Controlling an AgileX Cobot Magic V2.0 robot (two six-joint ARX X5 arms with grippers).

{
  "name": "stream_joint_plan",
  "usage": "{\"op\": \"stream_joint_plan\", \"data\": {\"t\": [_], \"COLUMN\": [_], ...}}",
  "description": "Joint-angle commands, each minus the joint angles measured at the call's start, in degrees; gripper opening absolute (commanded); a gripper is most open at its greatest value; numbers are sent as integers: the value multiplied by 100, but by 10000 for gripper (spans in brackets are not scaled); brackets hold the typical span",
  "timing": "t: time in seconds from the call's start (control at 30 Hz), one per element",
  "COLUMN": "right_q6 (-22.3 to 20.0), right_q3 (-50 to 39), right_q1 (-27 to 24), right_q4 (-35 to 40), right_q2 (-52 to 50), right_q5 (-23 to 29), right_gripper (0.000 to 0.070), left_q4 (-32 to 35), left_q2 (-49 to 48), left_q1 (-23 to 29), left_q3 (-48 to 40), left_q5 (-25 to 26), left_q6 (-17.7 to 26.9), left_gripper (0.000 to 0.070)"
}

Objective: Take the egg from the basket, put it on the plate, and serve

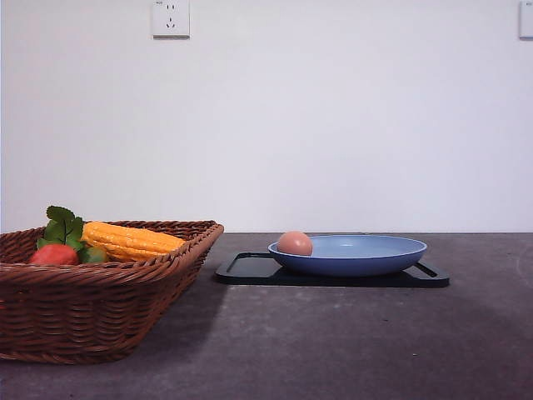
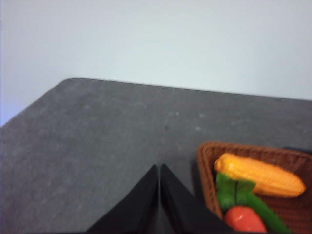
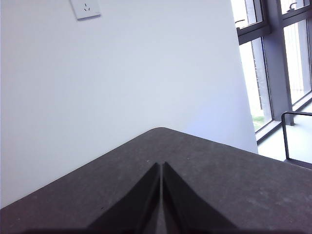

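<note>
The pinkish-brown egg [image 1: 295,243] lies in the light blue plate [image 1: 366,260], near its left rim. At the left of the table stands the brown wicker basket [image 1: 100,308]; its corner [image 2: 207,161] also appears in the left wrist view. My left gripper [image 2: 159,168] is shut with nothing in it, hovering over bare table just beside the basket's corner. My right gripper [image 3: 161,166] is shut and holds nothing, pointing level toward a far corner of the dark table.
The plate rests on a flat black tray [image 1: 250,271]. The basket holds a yellow corn cob [image 1: 129,240], a red tomato-like fruit [image 1: 54,255] and green leaves [image 1: 65,227]. A white wall with a socket [image 1: 171,18] stands behind; windows [image 3: 280,53] lie beyond the table's corner.
</note>
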Motion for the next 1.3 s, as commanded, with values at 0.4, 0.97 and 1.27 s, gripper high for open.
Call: {"op": "stream_joint_plan", "data": {"t": [0.4,0.97,1.27], "right_q6": [57,57,57], "right_q3": [57,58,57], "right_q1": [41,41,41], "right_q4": [45,66,65], "right_q2": [-32,-32,-32], "right_q5": [26,26,26], "right_gripper": [0,0,0], "left_q4": [133,545,545], "left_q2": [-12,-10,-10], "left_q1": [49,42,42], "left_q3": [-899,-1030,-1030], "left_q5": [31,72,72], "left_q6": [-13,-214,-214], "left_gripper": [0,0,0]}}
